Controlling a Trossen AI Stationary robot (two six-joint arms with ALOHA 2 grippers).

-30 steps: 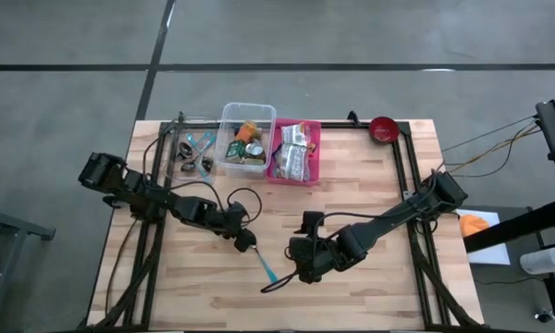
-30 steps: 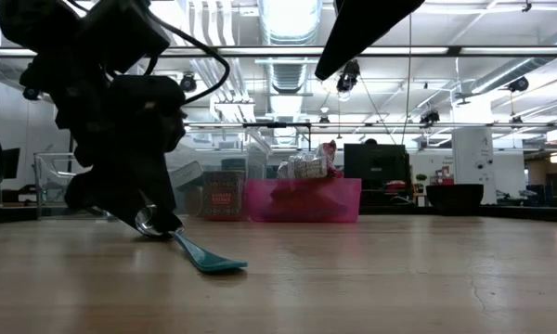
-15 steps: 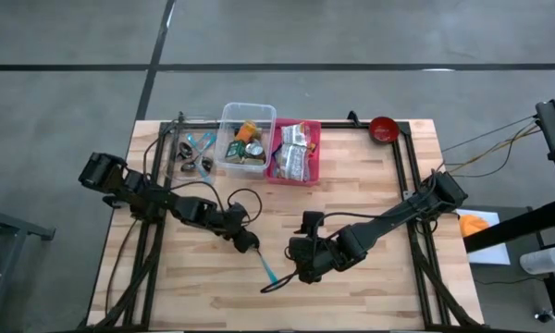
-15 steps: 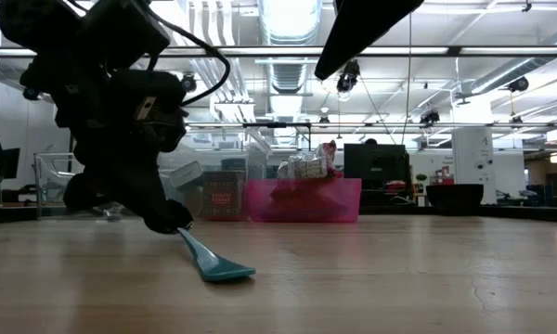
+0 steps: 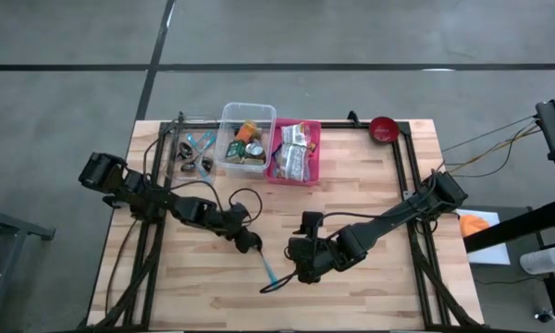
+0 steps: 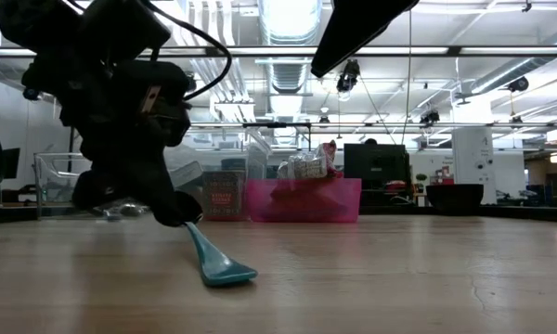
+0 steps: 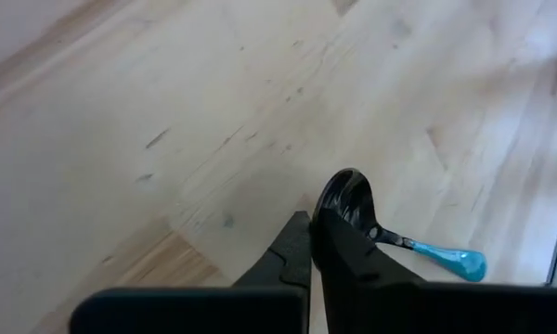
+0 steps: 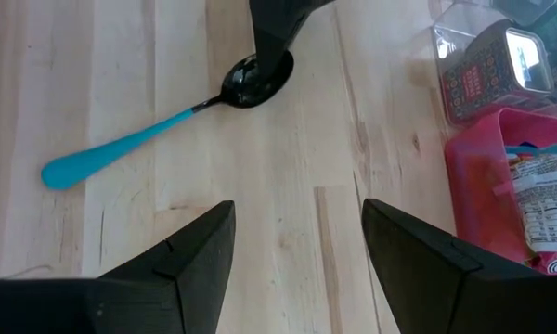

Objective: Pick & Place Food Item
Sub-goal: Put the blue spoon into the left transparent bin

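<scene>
1. As seen from overhead, the left gripper [image 5: 250,244] sits low on the wooden table [image 5: 370,176], its jaws pinched shut on the dark bowl end of a spoon [image 5: 267,267] whose teal handle points away toward the table's near edge. The right gripper [image 5: 301,268] rests just beside the handle, jaws spread, holding nothing. Along the far edge stand three containers side by side: a clear tray of utensils [image 5: 192,153], a clear bin [image 5: 246,141] of cans and a pink bin [image 5: 296,154] of food packets. A red bowl [image 5: 383,129] stands apart near the far right corner.

2. At table height, the left gripper [image 6: 178,215] has the spoon [image 6: 215,263] by its bowl; the handle slopes down and its teal tip touches the wood. The pink bin [image 6: 304,199] with its packets stands well behind. A dark arm link crosses the top of this view; it is the right arm's.

3. Through the left wrist camera, both fingers [image 7: 339,243] are closed together over the black spoon bowl [image 7: 345,193], and the teal handle [image 7: 448,259] sticks out to one side over the bare wood.

4. Through the right wrist camera, the right arm's own fingers [image 8: 195,260] stand wide apart with only table between them. Beyond them the spoon [image 8: 139,139] lies with the left gripper [image 8: 271,57] clamped on its bowl. The pink bin [image 8: 501,176] and a printed can [image 8: 487,74] show at the edge.
</scene>
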